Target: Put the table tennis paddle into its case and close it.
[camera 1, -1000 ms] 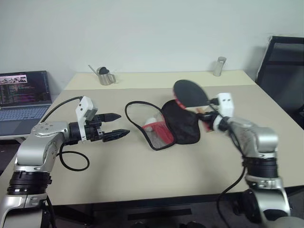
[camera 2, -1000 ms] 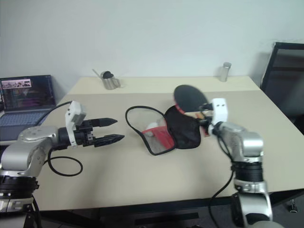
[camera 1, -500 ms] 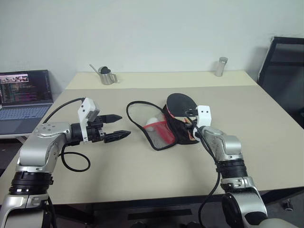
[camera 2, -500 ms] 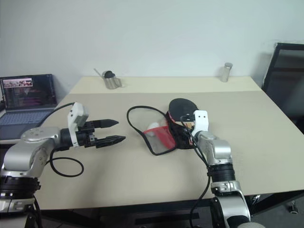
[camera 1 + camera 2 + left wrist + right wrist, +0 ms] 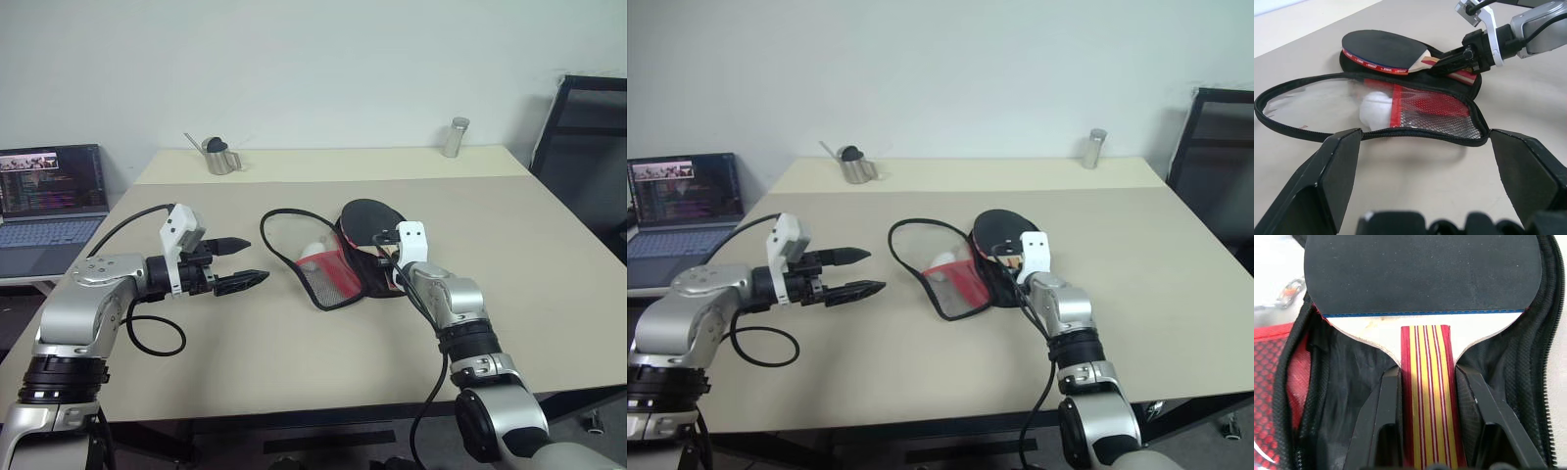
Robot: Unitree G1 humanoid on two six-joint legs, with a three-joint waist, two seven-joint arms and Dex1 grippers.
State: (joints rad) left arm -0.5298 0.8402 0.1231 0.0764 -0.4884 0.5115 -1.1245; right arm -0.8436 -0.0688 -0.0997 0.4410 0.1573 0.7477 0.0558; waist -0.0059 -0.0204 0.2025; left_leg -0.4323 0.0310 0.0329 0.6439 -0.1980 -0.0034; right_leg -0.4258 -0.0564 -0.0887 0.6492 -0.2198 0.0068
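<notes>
- Lowered since a second ago: table tennis paddle (image 5: 1422, 308), down from mid-air onto open case (image 5: 1415, 105) at worktop (image 5: 294, 362) centre.
- Right claw (image 5: 1425, 396) clamped on handle; left claw (image 5: 242, 260) spread wide, empty, left of case.
- Best to seat head fully inside zipper line before release.

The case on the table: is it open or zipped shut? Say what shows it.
Open. The case lies unzipped, its clear-and-mesh flap spread flat toward the left gripper, while the right gripper holds the table tennis paddle over the black half.
</notes>
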